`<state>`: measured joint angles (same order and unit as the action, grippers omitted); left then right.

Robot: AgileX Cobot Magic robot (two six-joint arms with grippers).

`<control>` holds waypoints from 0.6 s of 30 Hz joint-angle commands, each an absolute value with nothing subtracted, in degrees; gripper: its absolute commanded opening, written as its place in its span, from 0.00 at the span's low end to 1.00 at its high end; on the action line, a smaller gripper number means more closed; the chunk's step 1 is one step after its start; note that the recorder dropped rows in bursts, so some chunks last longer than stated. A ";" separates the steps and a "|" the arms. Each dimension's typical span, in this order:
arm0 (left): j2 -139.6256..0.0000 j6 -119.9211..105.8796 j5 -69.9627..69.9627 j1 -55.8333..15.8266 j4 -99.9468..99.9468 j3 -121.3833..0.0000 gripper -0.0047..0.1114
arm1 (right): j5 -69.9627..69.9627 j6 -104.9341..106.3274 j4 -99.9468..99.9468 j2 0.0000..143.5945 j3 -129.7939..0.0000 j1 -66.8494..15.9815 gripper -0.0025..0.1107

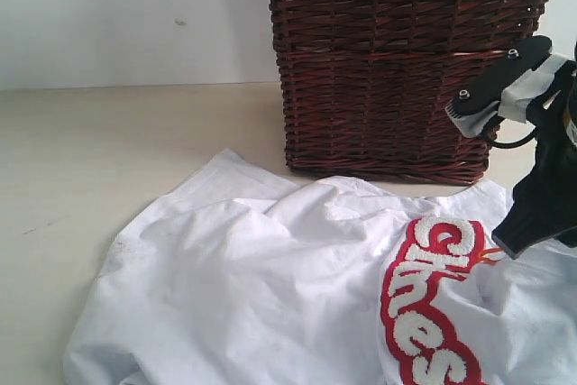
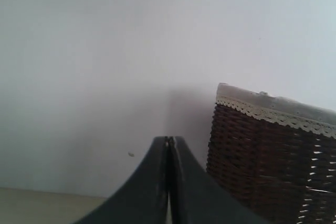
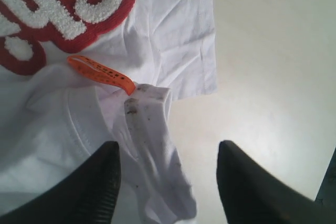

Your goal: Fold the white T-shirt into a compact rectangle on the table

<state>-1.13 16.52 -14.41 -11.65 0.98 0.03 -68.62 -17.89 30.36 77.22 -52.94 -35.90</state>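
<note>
The white T-shirt (image 1: pixel 270 286) lies crumpled on the table (image 1: pixel 81 160), its red-outlined fuzzy lettering (image 1: pixel 433 313) facing up at the right. My right gripper (image 3: pixel 168 153) hovers part open well above the shirt's edge, a smudged fold of white cloth (image 3: pixel 152 145) lying between and below its fingers (image 3: pixel 105 182). A small orange tag (image 3: pixel 100 72) sticks out of the shirt near that fold. In the exterior view the right gripper (image 1: pixel 527 223) sits at the shirt's right side. My left gripper (image 2: pixel 169 141) is shut on nothing, raised and pointing at the wall.
A dark wicker basket (image 1: pixel 406 60) with a lace-trimmed liner (image 2: pixel 273 111) stands right behind the shirt, close to my right arm. Bare table stretches to the left and beyond the shirt's edge (image 3: pixel 273 77).
</note>
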 commanded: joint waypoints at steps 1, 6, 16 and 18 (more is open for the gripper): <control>-1.35 16.66 -14.88 -11.33 0.81 0.00 0.04 | -67.40 -18.25 30.35 76.83 -53.08 -35.92 0.50; 0.00 15.98 -14.05 -11.34 0.97 0.00 0.04 | -67.28 -18.25 30.35 76.83 -53.08 -35.92 0.50; 0.00 -3.08 8.23 -7.92 1.08 0.00 0.04 | -65.71 -18.39 29.48 76.83 -52.98 -35.92 0.50; 0.00 -3.08 16.97 -7.43 1.08 0.00 0.04 | -65.59 -18.39 29.49 76.83 -52.98 -35.92 0.50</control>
